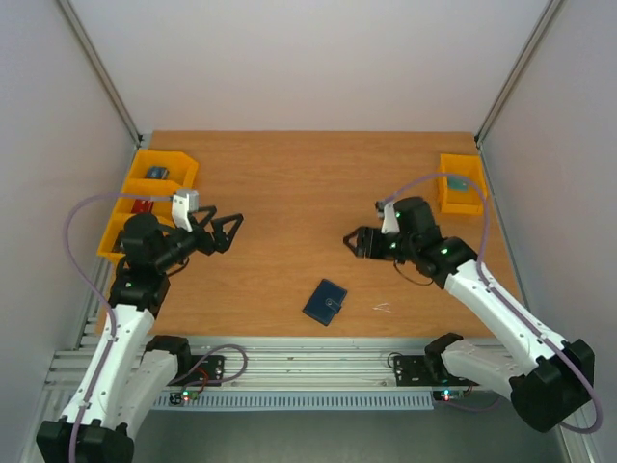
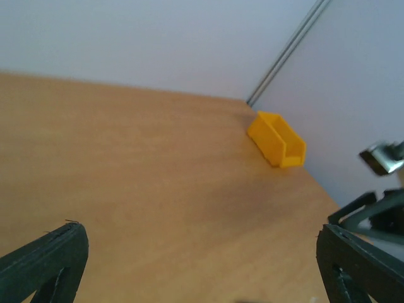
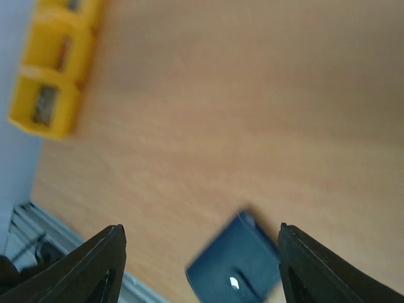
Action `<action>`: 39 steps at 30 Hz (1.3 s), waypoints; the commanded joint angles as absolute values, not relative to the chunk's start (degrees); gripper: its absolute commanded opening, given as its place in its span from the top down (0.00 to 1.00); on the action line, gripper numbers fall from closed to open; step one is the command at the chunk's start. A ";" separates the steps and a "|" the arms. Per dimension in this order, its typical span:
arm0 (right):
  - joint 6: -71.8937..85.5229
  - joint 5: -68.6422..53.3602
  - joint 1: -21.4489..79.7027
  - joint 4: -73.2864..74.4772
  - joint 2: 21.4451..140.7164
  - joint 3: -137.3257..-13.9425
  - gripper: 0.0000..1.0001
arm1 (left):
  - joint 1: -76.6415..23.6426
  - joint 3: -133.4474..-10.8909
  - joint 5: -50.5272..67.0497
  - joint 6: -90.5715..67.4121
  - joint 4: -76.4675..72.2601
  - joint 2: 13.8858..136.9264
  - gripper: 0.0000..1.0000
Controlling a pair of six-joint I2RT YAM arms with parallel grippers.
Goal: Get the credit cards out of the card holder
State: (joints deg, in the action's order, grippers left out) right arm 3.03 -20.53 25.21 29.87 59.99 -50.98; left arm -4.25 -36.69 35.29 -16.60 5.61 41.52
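The card holder [image 1: 325, 302] is a small dark navy wallet. It lies shut on the table near the front edge, between the two arms. It also shows in the right wrist view [image 3: 237, 265], with its small metal clasp facing up. No credit cards are in view. My left gripper [image 1: 229, 230] is open and empty, held above the table to the left of the wallet. My right gripper [image 1: 355, 241] is open and empty, above the table behind and to the right of the wallet. In the left wrist view, only a dark sliver of the wallet shows at the bottom edge.
Yellow bins [image 1: 149, 193] holding small items stand along the table's left edge. One more yellow bin [image 1: 461, 183] stands at the far right, also shown in the left wrist view [image 2: 276, 139]. A small pale scrap [image 1: 382, 308] lies right of the wallet.
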 commanded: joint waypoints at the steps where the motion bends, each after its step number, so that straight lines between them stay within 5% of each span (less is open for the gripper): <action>1: 13.96 -17.70 29.67 36.78 61.50 -44.34 0.34 | -5.75 -32.68 34.20 -26.77 10.19 40.76 0.01; 14: 17.21 -27.53 30.40 25.64 82.04 -39.61 0.39 | -7.56 -29.16 31.88 -27.56 9.71 40.20 0.01; 25: 15.62 -34.62 30.39 25.25 88.85 -41.26 0.62 | -7.56 -28.67 32.34 -25.46 9.30 40.43 0.01; 31: 13.71 -37.67 30.39 26.15 91.05 -43.92 0.98 | -7.62 -28.28 35.01 -24.46 8.14 40.73 0.01; 39: 3.20 -39.00 30.38 38.87 84.43 -55.54 0.99 | -9.35 -29.57 42.88 -16.96 9.17 42.38 0.01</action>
State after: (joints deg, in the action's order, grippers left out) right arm 10.55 -36.91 30.02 31.07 89.45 -48.80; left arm -8.21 -28.91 37.01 -22.09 10.07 41.74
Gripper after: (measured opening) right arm 0.033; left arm 0.994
